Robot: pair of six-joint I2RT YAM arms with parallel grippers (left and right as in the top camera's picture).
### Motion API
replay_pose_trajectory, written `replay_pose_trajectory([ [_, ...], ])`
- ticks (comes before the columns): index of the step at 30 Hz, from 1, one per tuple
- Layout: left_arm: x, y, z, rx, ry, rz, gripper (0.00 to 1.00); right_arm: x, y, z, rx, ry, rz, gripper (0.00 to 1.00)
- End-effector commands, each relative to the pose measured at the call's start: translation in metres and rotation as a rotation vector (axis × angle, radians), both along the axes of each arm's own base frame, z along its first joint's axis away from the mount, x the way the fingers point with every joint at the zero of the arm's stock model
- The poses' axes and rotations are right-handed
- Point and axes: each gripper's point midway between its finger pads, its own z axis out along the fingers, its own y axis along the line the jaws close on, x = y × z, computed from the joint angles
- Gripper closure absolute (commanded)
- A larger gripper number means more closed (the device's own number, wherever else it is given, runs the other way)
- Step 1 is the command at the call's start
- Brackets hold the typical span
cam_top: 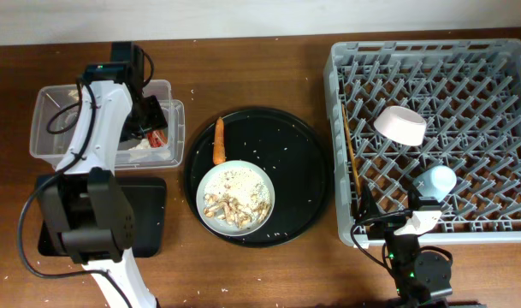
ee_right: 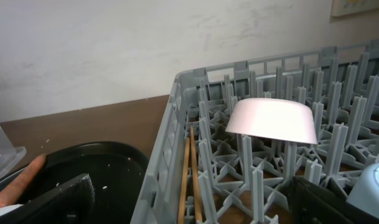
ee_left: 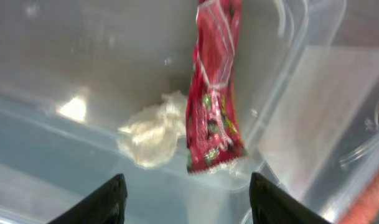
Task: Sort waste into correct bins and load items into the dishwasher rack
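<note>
My left gripper (ee_left: 186, 199) is open and empty above the clear tub (cam_top: 50, 128). The red snack wrapper (ee_left: 214, 93) and the crumpled white tissue (ee_left: 153, 134) lie inside it. The orange carrot (cam_top: 218, 141) lies on the round black tray (cam_top: 303, 171), next to the plate (cam_top: 235, 197) of rice and beige scraps. The grey rack (cam_top: 500, 60) holds the white bowl (cam_top: 400, 125), the light-blue cup (cam_top: 435, 181) and the chopsticks (cam_top: 351, 162). My right gripper (ee_right: 192, 202) is open and empty, over the rack's near edge, just right of the chopsticks (ee_right: 189, 174).
The shallow black rectangular tray (cam_top: 149, 222) lies in front of the tub, partly under the left arm. In the right wrist view the bowl (ee_right: 273, 120) sits upside down on the pegs and the cup (ee_right: 373, 190) is at the right edge.
</note>
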Motion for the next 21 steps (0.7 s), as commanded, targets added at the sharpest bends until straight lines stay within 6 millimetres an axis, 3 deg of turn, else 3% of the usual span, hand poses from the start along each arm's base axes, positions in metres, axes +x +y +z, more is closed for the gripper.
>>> replay_pose_trajectory([
  [1, -0.001, -0.027, 0.055, -0.049, -0.088, -0.065, 0.37, 0.000, -0.001, -0.003, 0.008, 0.005, -0.001, 0.02],
  [2, -0.006, -0.043, 0.055, -0.054, -0.073, -0.102, 0.38, 0.000, -0.001, -0.003, 0.008, 0.005, -0.001, 0.02],
  [3, -0.014, -0.073, 0.045, -0.039, -0.036, -0.179, 0.40, 0.000, -0.001, -0.003, 0.008, 0.005, -0.001, 0.02],
  [5, -0.024, -0.116, 0.014, 0.004, -0.014, -0.296, 0.52, 0.000, -0.001, -0.003, 0.008, 0.005, -0.001, 0.02],
  [8, -0.032, -0.153, -0.045, -0.003, -0.058, -0.387, 0.54, 0.000, -0.001, -0.003, 0.008, 0.005, -0.001, 0.02],
  [9, -0.027, -0.157, -0.060, 0.000, -0.103, -0.397, 0.54, 0.000, -0.001, -0.003, 0.008, 0.005, -0.001, 0.02],
  [13, -0.020, -0.159, -0.082, -0.011, -0.178, -0.395, 0.54, 0.000, -0.001, -0.003, 0.008, 0.005, -0.001, 0.02],
  [18, -0.024, -0.157, -0.094, -0.008, -0.159, -0.395, 0.54, 0.000, -0.001, -0.003, 0.008, 0.005, -0.001, 0.02],
  [19, -0.024, -0.157, -0.099, -0.007, -0.153, -0.395, 0.57, 0.000, -0.001, -0.003, 0.008, 0.005, -0.001, 0.02],
  [20, -0.021, -0.155, -0.098, -0.007, -0.160, -0.387, 0.70, 0.000, -0.001, -0.003, 0.008, 0.005, -0.001, 0.02],
  [21, -0.013, -0.147, -0.089, -0.007, -0.170, -0.364, 0.77, 0.000, -0.001, -0.003, 0.008, 0.005, -0.001, 0.02],
])
